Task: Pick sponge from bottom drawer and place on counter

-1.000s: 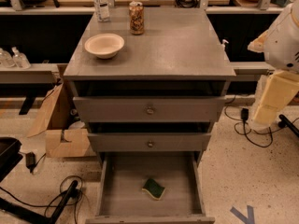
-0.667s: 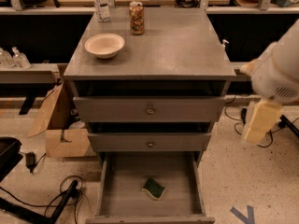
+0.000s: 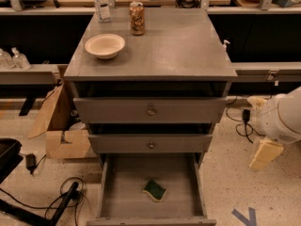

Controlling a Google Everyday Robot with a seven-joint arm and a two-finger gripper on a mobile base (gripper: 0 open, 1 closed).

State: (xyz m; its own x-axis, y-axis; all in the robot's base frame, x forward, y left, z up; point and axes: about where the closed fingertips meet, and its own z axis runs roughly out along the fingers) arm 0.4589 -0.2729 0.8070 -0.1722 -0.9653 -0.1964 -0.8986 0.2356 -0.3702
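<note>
Camera view: wavy green-yellow sponge [image 3: 154,190] in grey bottom drawer [image 3: 126,182]; gripper [image 3: 265,153] right of cabinet [image 3: 188,109], state unclear.

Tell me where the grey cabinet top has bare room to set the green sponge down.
The right half and front centre of the flat grey counter are bare, right of the cream bowl and brown drink can. The back left, with the clear plastic bottle, is crowded. The gripper hangs low, right of the cabinet.

Gripper [image 3: 265,153]: 4 o'clock, blurred; its arm [image 3: 284,119] cropped by the right edge.
Bottom drawer [image 3: 123,185]: front panel cut off at 6 o'clock.
Bottle [image 3: 101,4]: top cropped, 11 o'clock.
</note>
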